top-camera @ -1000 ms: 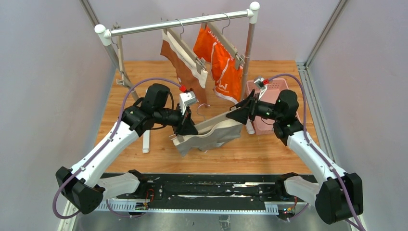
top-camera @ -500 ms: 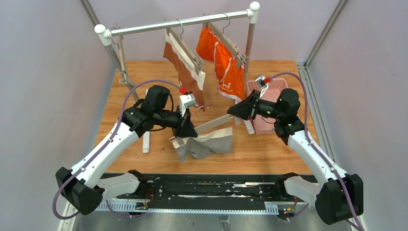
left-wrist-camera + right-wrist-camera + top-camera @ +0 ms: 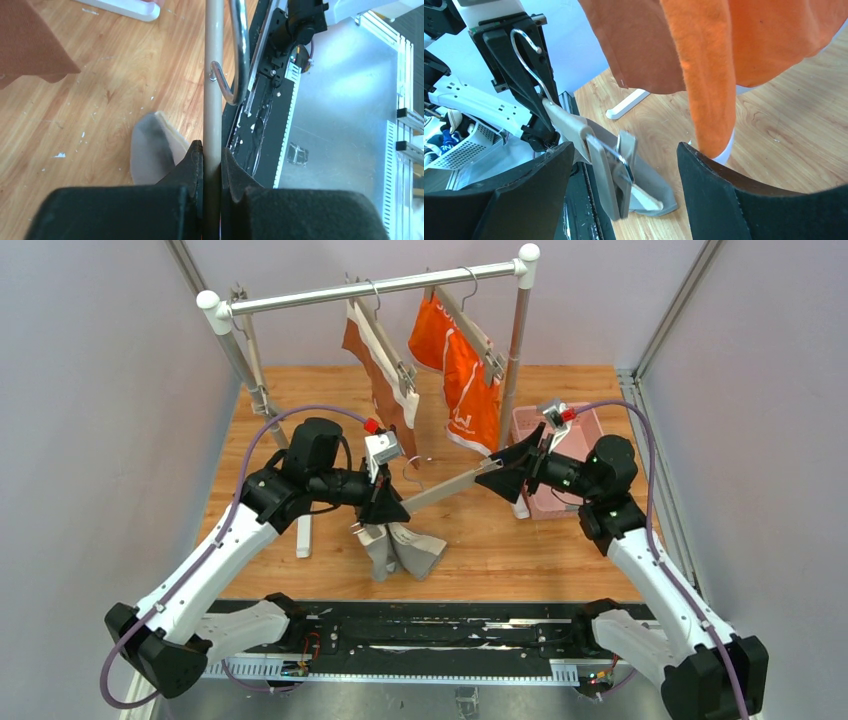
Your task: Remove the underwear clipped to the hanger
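A beige clip hanger [image 3: 440, 490] is held in the air, with my left gripper [image 3: 388, 510] shut on its bar [image 3: 213, 100] just below the wire hook [image 3: 236, 60]. The grey underwear [image 3: 402, 550] droops from the hanger's left end to the table and also shows in the left wrist view [image 3: 150, 152]. My right gripper [image 3: 503, 472] is open at the hanger's right end. Its clip [image 3: 616, 180] stands between the spread fingers, untouched and holding no cloth. The rust-brown underwear [image 3: 385, 390] and the orange underwear [image 3: 465, 375] hang clipped on the rack.
A white-posted rack [image 3: 380, 285] spans the back of the wooden table [image 3: 560, 550], with one foot [image 3: 305, 535] near my left arm. A pink basket [image 3: 548, 502] sits at the right beside the rack's post. The orange cloth [image 3: 704, 65] hangs close above my right gripper.
The grey underwear slipped out of the right clip and dropped into a bunch under the left end. My right gripper opened further.
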Tool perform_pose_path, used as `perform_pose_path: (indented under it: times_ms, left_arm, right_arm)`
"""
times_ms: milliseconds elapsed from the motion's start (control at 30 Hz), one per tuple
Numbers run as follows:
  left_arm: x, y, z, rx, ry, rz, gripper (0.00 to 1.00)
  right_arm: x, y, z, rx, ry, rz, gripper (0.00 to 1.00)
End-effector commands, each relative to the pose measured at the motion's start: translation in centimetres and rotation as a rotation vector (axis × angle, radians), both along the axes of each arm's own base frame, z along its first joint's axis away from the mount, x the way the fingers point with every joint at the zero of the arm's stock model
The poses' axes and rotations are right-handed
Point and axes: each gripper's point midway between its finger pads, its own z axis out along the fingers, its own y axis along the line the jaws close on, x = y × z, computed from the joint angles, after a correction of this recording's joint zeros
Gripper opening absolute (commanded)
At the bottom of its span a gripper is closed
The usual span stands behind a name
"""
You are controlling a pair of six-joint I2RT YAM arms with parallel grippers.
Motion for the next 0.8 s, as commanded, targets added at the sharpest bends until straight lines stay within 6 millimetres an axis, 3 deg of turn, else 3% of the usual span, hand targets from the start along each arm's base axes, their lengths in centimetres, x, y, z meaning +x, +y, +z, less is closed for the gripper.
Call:
perform_pose_path:
  times_ms: [0, 200, 400, 767]
  left_arm:
    - [-0.2, -0.5, 3.6, -0.105, -0.102, -0.013, 0.00]
    - [-0.2, -1.5, 4.7, -0.220, -0.108, -0.008, 0.00]
    - [1.2, -2.2, 4.8, -0.271, -0.122, 0.031, 0.00]
    - [1.5, -3.6, 6.3, -0.391, -0.122, 0.005, 0.00]
  right_arm:
    - [-0.9, -0.1, 0.2, 0.016, -0.053, -0.028, 0.79]
    - [-2.9, 1.3, 0.8, 0.067, -0.109, -0.027, 0.81]
    - [-5.0, 3.9, 1.9, 0.125, -0.215, 0.036, 0.82]
    - [-4.0, 4.4, 4.4, 0.241, -0.323, -0.035, 0.82]
